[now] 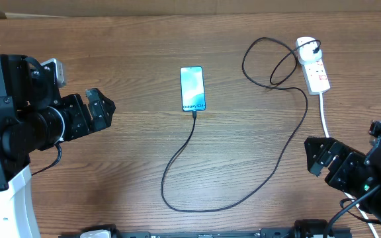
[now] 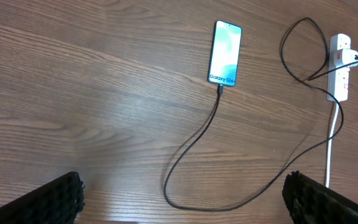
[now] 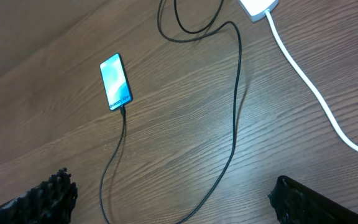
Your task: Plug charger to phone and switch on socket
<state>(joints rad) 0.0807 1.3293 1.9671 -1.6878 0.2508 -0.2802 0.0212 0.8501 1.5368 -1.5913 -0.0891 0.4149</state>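
The phone (image 1: 192, 88) lies screen up in the middle of the table, also in the left wrist view (image 2: 224, 52) and the right wrist view (image 3: 115, 81). The charger cable (image 1: 197, 208) has its tip in the phone's near end; it loops round the front and runs to its white plug in the socket (image 1: 313, 71), a white power strip at the back right, also seen in the left wrist view (image 2: 340, 68). My left gripper (image 1: 101, 109) is open and empty at the left. My right gripper (image 1: 323, 158) is open and empty at the front right.
The strip's thick white cord (image 1: 325, 119) runs toward the front right, close to my right arm. The cable loop (image 2: 185, 199) lies on the wood between the two arms.
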